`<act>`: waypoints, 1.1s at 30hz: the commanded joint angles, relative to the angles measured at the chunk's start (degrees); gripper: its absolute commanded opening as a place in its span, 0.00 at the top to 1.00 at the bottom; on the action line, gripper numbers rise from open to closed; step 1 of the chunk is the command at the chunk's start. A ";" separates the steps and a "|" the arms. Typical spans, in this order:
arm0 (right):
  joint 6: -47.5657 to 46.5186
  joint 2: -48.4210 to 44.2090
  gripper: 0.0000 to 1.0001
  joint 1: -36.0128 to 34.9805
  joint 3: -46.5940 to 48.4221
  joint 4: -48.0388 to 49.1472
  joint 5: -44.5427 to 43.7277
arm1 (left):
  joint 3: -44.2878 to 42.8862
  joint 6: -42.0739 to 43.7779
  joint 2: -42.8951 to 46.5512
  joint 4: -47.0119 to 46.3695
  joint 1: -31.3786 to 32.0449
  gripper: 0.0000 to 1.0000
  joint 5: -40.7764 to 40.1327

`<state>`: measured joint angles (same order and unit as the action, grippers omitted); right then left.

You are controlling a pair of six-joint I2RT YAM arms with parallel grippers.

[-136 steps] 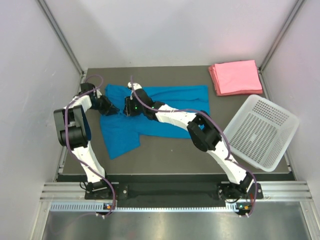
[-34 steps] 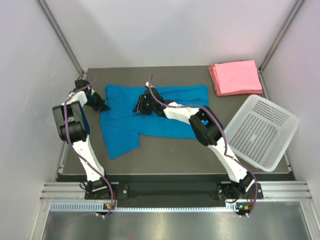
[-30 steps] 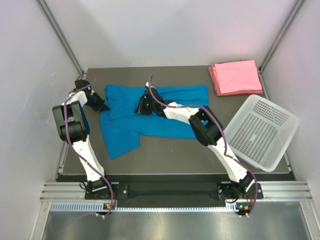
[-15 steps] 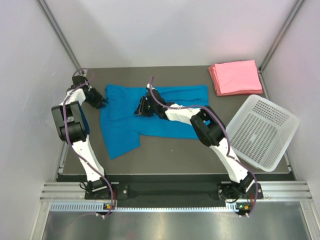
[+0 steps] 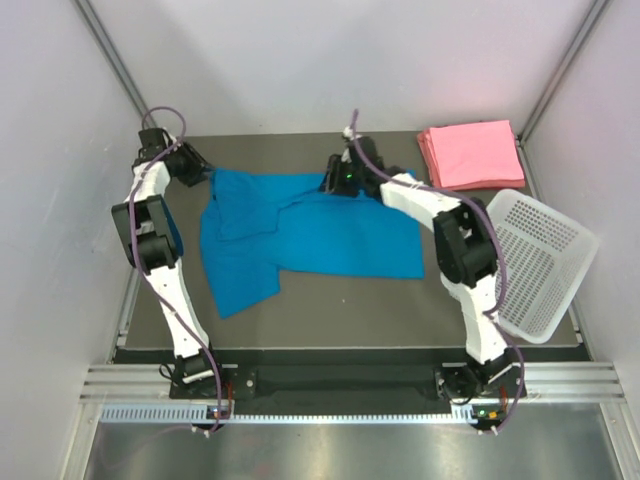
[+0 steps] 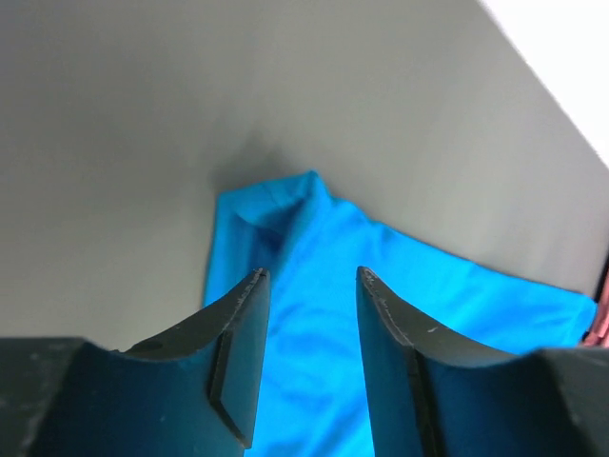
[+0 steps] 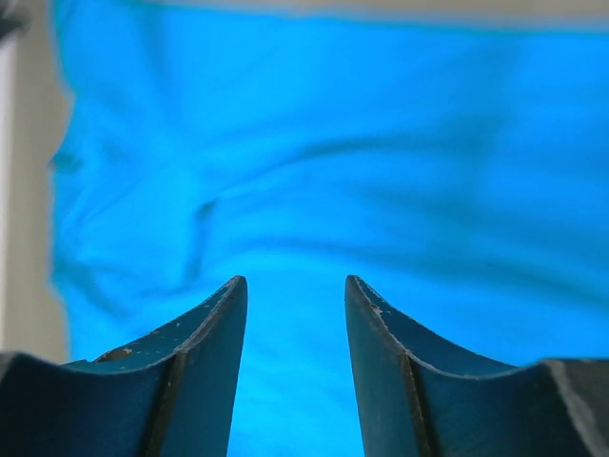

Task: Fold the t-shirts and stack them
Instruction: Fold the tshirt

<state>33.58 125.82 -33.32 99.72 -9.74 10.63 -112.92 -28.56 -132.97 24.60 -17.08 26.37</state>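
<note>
Top external view: the table carries a blue t-shirt spread across its middle, rumpled at the left. A white basket sits at the right edge. Folded pink t-shirts lie stacked in the far right corner. The left gripper hangs near the shirt's far left corner and the right gripper over its far edge. Both have fingers apart, holding nothing.

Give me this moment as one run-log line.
left hand: open, empty, over far-left corner of blue t-shirt | right hand: open, empty, over blue t-shirt | pink t-shirts: folded, stacked far right
</note>
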 commanded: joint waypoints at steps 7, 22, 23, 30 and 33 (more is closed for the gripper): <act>-15.47 -2.51 0.50 12.57 4.51 -13.64 -6.85 | -4.32 1.57 -5.98 -9.57 1.08 0.50 4.92; -18.73 1.45 0.50 22.77 6.63 -15.84 -13.09 | -8.28 4.82 -10.03 -10.89 2.05 0.58 5.45; -18.82 1.45 0.50 23.21 6.63 -15.66 -13.44 | -8.36 4.91 -10.29 -11.06 2.14 0.59 5.45; -19.26 4.87 0.50 25.15 9.34 -15.57 -10.82 | -8.36 4.56 -10.65 -10.45 2.31 0.91 4.05; -19.34 7.42 0.51 25.41 11.36 -15.58 -9.24 | -8.45 4.47 -10.30 -9.84 2.23 1.00 3.08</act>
<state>15.09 130.96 -8.62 107.48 -26.22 -0.91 -118.98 -24.88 -143.06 16.99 -14.81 30.17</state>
